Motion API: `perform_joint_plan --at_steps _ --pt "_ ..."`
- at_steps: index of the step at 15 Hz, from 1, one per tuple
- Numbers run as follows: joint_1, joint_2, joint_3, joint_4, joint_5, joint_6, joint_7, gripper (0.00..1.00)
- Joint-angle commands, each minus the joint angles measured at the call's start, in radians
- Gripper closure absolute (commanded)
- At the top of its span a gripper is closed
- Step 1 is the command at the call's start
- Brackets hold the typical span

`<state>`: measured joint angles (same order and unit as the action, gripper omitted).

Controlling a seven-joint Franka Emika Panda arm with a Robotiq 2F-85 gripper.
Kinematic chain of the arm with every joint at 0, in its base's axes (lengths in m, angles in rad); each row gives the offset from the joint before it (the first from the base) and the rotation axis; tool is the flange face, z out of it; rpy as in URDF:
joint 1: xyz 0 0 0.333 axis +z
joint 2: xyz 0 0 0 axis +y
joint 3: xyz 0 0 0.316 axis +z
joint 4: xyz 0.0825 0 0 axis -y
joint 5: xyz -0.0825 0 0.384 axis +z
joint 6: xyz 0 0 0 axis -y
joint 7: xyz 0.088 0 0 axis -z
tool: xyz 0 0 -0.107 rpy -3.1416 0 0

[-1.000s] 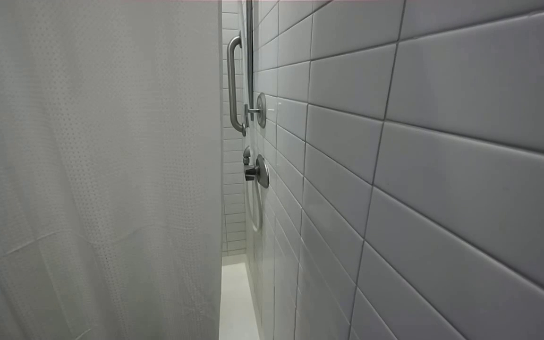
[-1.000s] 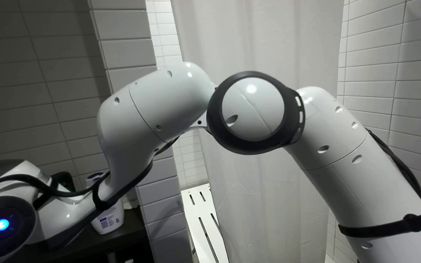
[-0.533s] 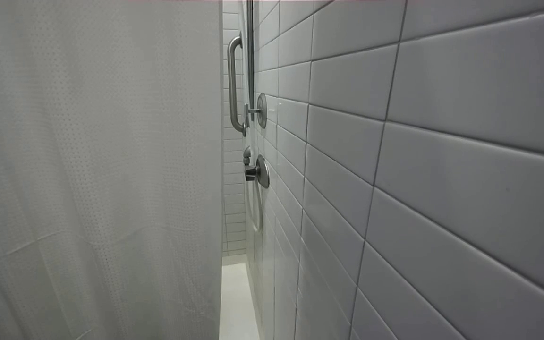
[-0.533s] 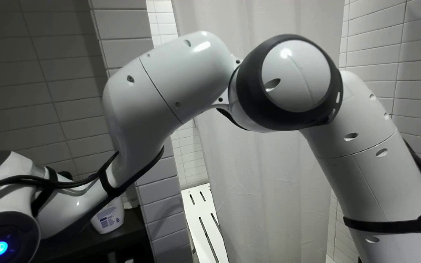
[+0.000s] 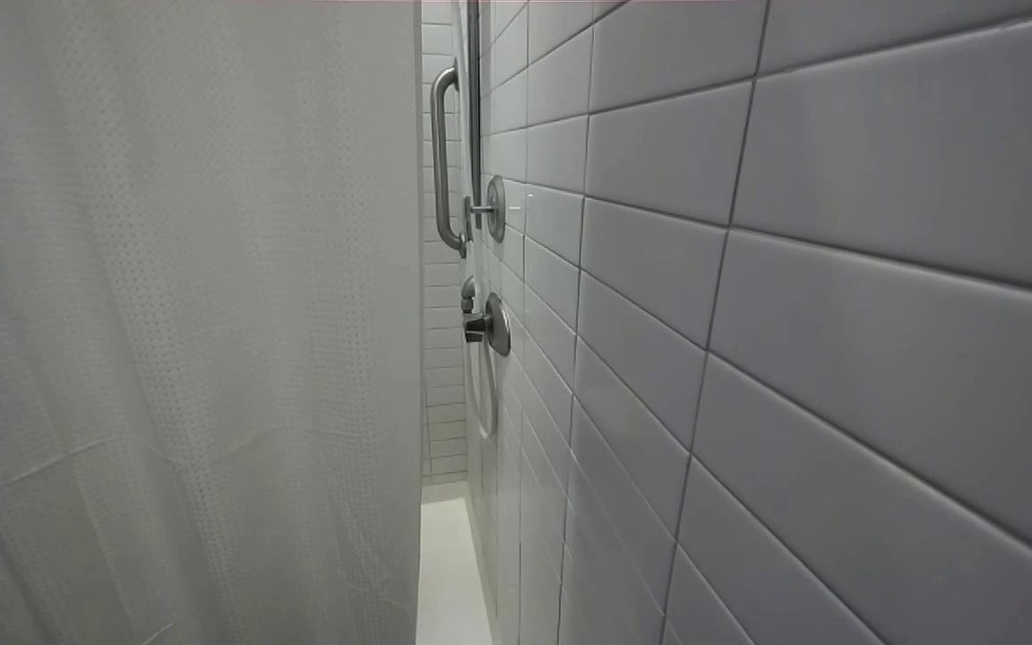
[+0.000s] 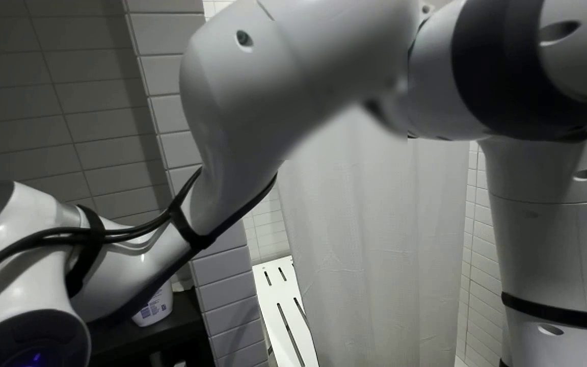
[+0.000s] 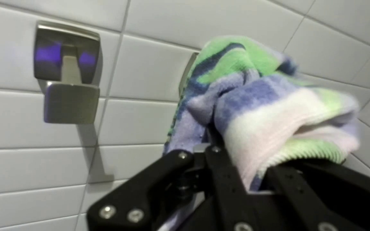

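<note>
A soft towel patterned in green, blue, white and pink is bunched up in the wrist view. My gripper is shut on it, with folds coming out between the black fingers and hanging over the one on the right. The fingertips are mostly hidden by the cloth. To the left, a square metal wall hook sticks out from the tiles, apart from the towel and the gripper. Part of another metal piece shows behind the towel's left edge. Neither exterior view shows the gripper.
My white arm fills much of an exterior view. Behind it hangs a shower curtain, beside a slotted white bench. A white bottle stands on a dark shelf. A grab bar and shower valve line the tiled wall.
In an exterior view the arm's elbow has swung up and to the right, growing larger in the picture. The wrist end has shifted slightly right. Curtain and shower fittings look unchanged.
</note>
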<state>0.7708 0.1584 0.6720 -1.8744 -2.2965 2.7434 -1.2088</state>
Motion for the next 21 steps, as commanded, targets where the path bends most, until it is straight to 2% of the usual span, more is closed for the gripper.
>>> perform_joint_plan --at_steps 1,6,10,16,21 --pt "-0.004 -0.196 -0.014 -0.131 -0.002 -0.057 0.102 0.96" --pt "-0.014 -0.379 -0.016 -0.276 0.001 -0.111 0.212 0.96" --pt "-0.026 -0.55 -0.046 -0.401 0.036 -0.151 0.275 0.96" --pt "-0.021 -0.779 -0.102 -0.548 0.15 -0.201 0.25 0.96" --pt "-0.017 -0.901 -0.114 -0.626 0.219 -0.286 0.241 0.96"
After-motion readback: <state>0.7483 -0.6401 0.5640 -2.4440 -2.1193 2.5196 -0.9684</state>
